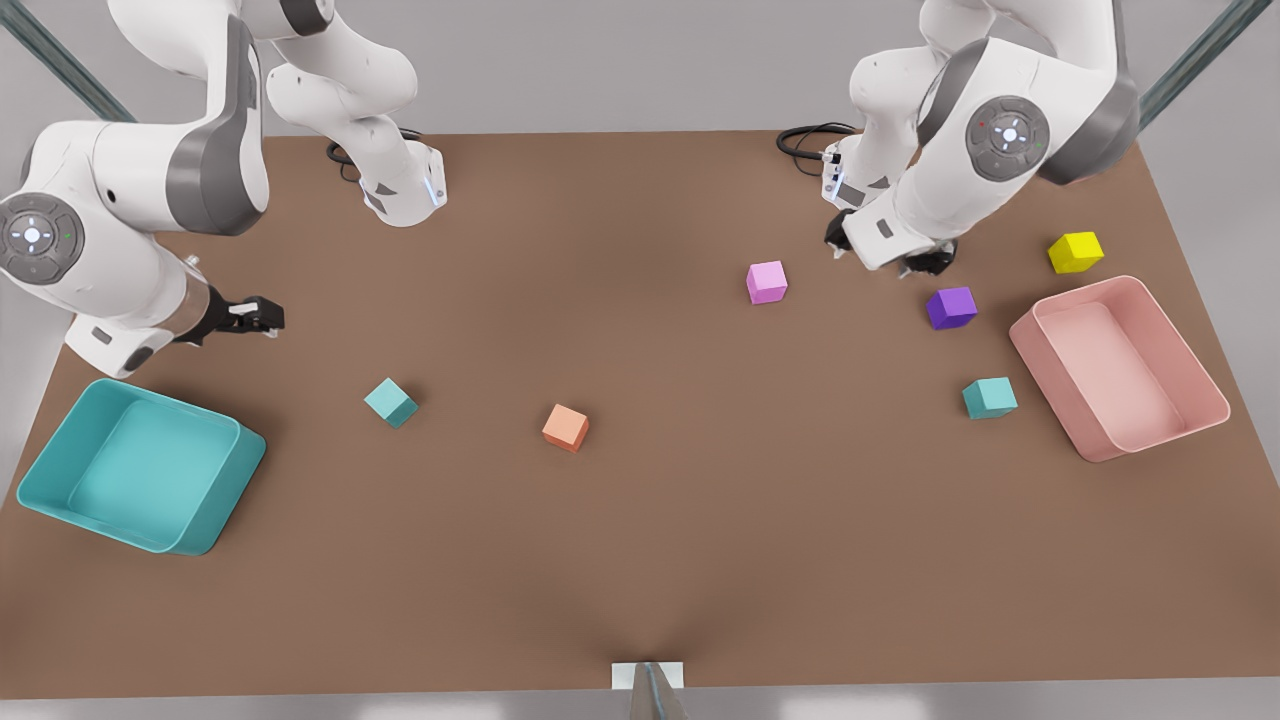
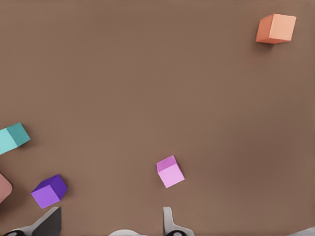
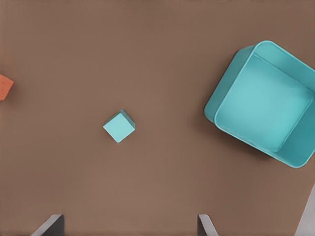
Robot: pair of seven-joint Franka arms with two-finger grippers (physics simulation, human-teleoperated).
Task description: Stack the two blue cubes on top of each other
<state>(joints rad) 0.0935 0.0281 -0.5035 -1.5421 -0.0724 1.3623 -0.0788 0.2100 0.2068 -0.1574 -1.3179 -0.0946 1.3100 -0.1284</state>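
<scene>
Since both blue cubes are small, matte and hard-edged, I judge them light and stiff, not slippery, and best taken by two opposite flat side faces with my fingers coming straight down. One blue cube (image 1: 390, 401) lies on the desk (image 1: 640, 560) toward the front view's left, turned at an angle, so my wrist would need to rotate to square up with its faces; the other blue cube (image 1: 989, 397) sits far across on the front view's right, just beside the pink bin (image 1: 1190, 400). My right gripper (image 1: 258, 316) hangs above the desk near the teal bin (image 1: 235, 480), and in its wrist view its fingers (image 3: 49, 225) stand wide apart with nothing between them, the angled cube (image 3: 119, 126) ahead of them with open desk all round. My left gripper (image 1: 890, 262) hovers on the front view's right, fingers (image 2: 169, 221) likewise spread and empty, with the purple cube (image 1: 951, 307) just below it in the front view, between it and its blue cube. That purple cube and the pink bin's wall crowd that approach somewhat. The pink cube (image 1: 766, 282), orange cube (image 1: 566, 427) and yellow cube (image 1: 1075, 251) stand well apart from both targets.
</scene>
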